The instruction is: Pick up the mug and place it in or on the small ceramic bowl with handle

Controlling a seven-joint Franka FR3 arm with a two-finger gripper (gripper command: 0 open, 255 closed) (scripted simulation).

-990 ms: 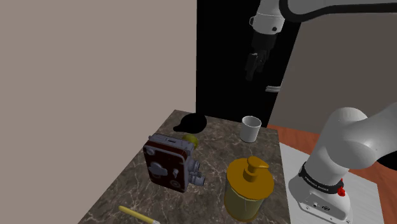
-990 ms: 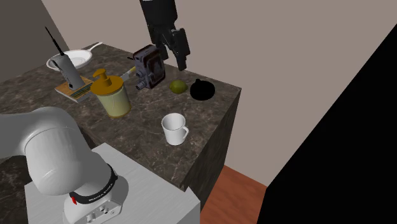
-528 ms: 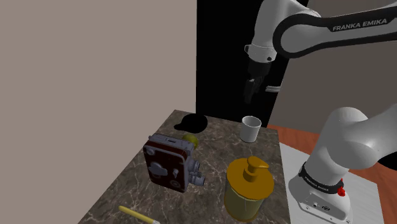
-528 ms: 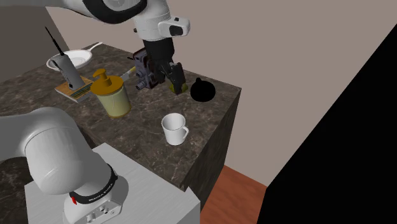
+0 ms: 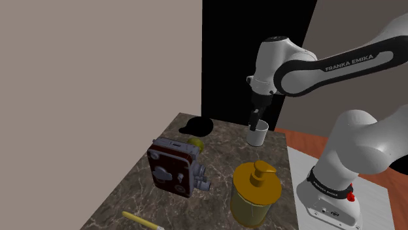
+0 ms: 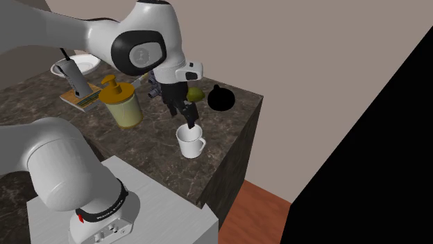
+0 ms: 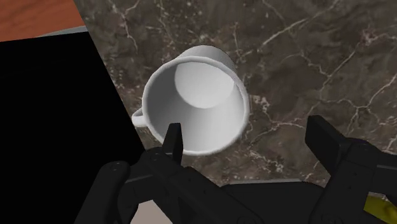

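Open-fingered, the gripper point(image 6: 187, 125) has dropped in the last second from high over the marble counter point(image 6: 153, 142) to the lip of the white mug point(image 6: 190, 143). The mug has not shifted. It stands upright near the counter's corner by the stand, handle out toward the edge. In the wrist view one black finger hangs over the mug's mouth and the other outside its wall, so the jaws straddle the rim with nothing clasped. The approach looks finished, and a short further descent and a squeeze on the wall should secure it. The black handled bowl lies a little apart, beside the yellow-green fruit, so the whole carry remains.
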